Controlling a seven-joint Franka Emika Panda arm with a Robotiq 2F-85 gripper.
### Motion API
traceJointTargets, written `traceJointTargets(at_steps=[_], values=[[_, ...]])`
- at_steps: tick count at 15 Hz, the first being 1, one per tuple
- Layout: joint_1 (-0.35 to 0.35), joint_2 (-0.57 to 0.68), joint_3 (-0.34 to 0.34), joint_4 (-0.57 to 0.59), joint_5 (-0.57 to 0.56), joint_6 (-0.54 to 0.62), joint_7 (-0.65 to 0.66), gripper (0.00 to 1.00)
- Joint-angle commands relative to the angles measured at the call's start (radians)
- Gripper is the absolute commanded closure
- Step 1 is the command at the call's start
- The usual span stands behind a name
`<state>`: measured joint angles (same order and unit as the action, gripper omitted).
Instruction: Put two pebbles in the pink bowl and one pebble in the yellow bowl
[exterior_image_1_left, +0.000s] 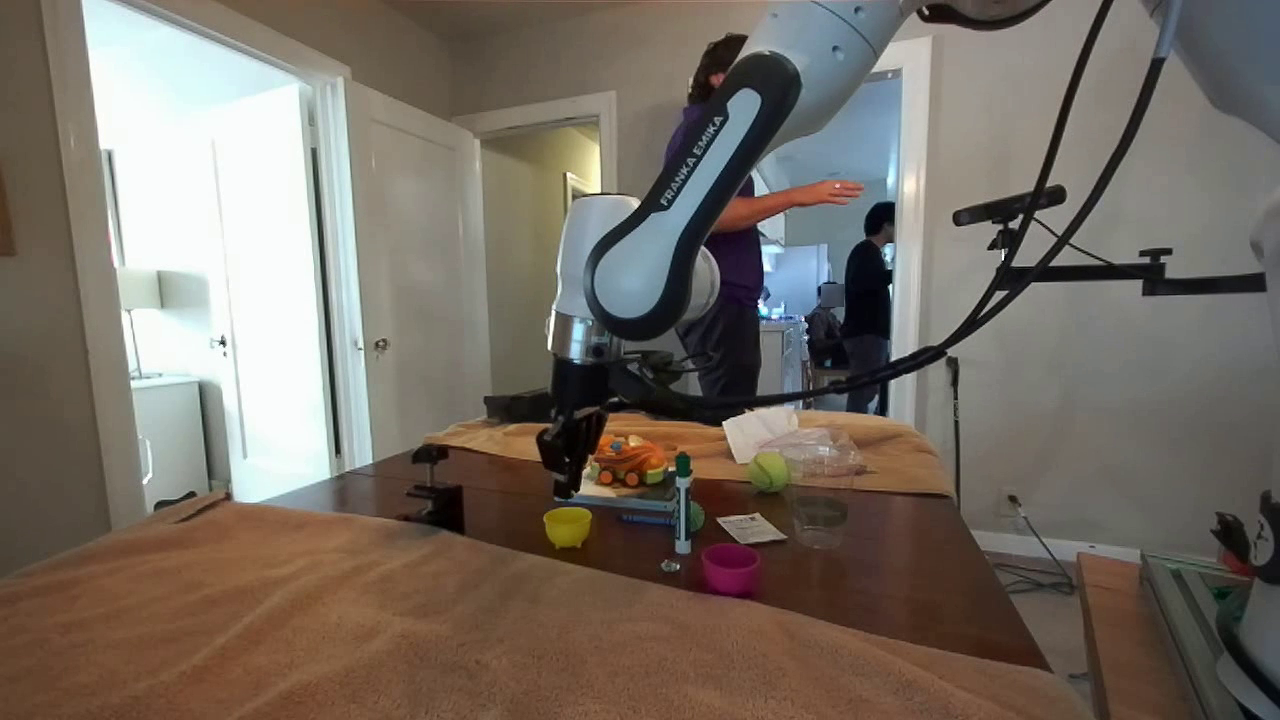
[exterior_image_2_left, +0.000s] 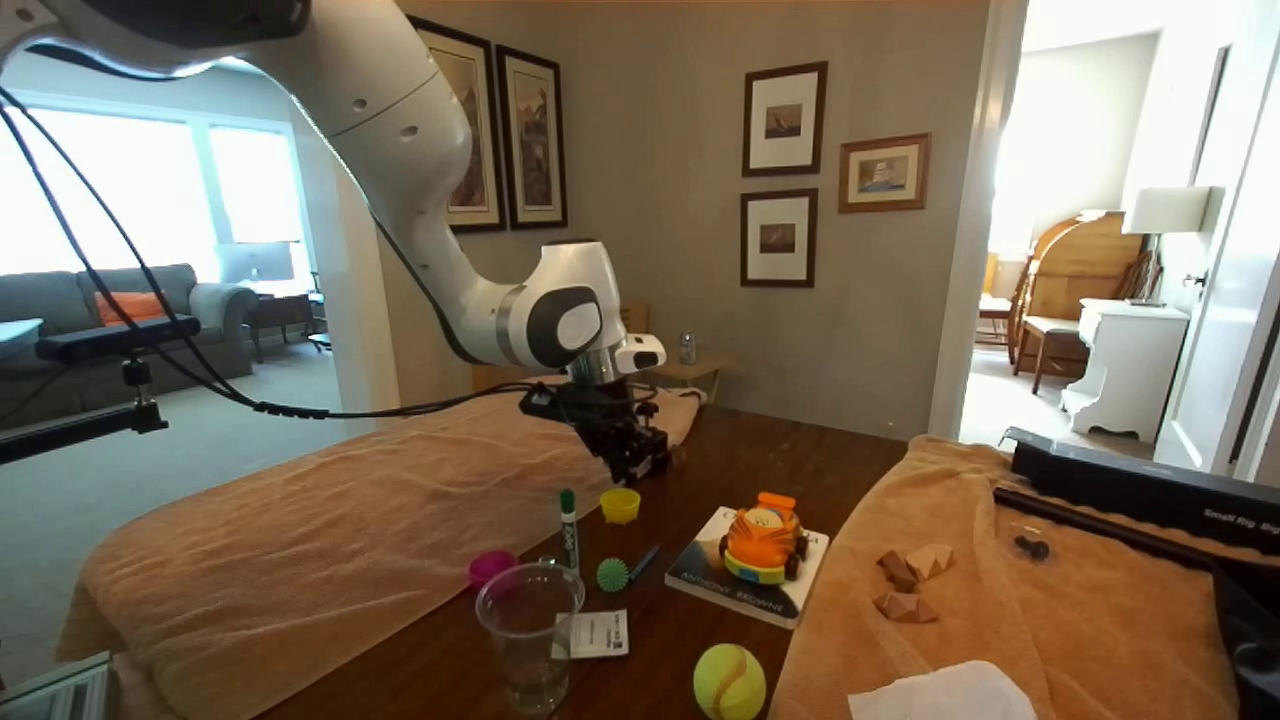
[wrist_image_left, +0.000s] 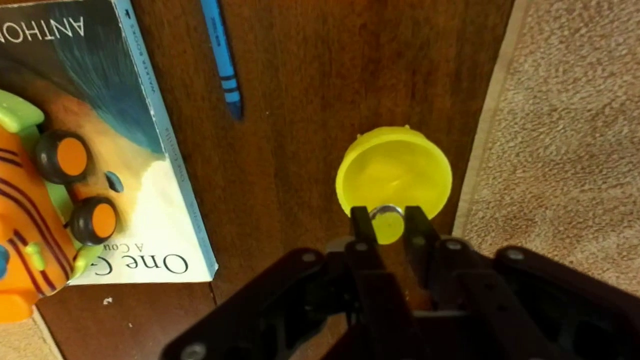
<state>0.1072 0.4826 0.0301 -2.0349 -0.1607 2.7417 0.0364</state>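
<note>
My gripper (wrist_image_left: 387, 212) is shut on a clear round glass pebble (wrist_image_left: 387, 226), held between the fingertips at the near rim of the yellow bowl (wrist_image_left: 400, 170) in the wrist view. The fingertips are above the bowl's level in an exterior view (exterior_image_1_left: 566, 488). The yellow bowl shows in both exterior views (exterior_image_1_left: 568, 527) (exterior_image_2_left: 620, 505); no pebble shows on its visible inside. The pink bowl (exterior_image_1_left: 731, 570) stands nearer the towel edge; its inside is hidden. Another clear pebble (exterior_image_1_left: 670, 566) lies on the table beside the pink bowl. Other pebbles are not visible.
A green-capped marker (exterior_image_1_left: 683, 510) stands upright between the bowls. A book (exterior_image_2_left: 690, 580) bears an orange toy car (exterior_image_2_left: 765, 540). A blue crayon (wrist_image_left: 222, 60), a spiky green ball (exterior_image_2_left: 612, 574), a paper packet (exterior_image_2_left: 598, 634), a clear cup (exterior_image_2_left: 530, 640) and a tennis ball (exterior_image_2_left: 729, 682) lie around.
</note>
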Motion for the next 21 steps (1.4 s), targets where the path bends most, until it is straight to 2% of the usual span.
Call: traceJointTargets(at_steps=[1,6,7,8,9,13,15,17,21], values=[[0.003,0.026,-0.001,0.022,0.016,0.021,-0.007,0.95],[-0.002,0.039,0.004,0.019,0.019,0.038,-0.019,0.95],[-0.001,0.038,0.003,0.016,0.018,0.04,-0.018,0.54],[0.0,0.036,0.003,0.014,0.017,0.036,-0.019,0.53],[0.0,0.035,0.004,0.011,0.017,0.038,-0.019,0.48],[0.015,0.003,-0.005,-0.013,0.006,0.041,-0.005,0.19],[0.033,-0.037,-0.019,-0.04,-0.003,0.003,0.017,0.05],[0.05,-0.089,-0.027,-0.084,-0.008,-0.02,0.038,0.0],[0.074,-0.208,-0.023,-0.184,-0.016,-0.099,0.077,0.0]])
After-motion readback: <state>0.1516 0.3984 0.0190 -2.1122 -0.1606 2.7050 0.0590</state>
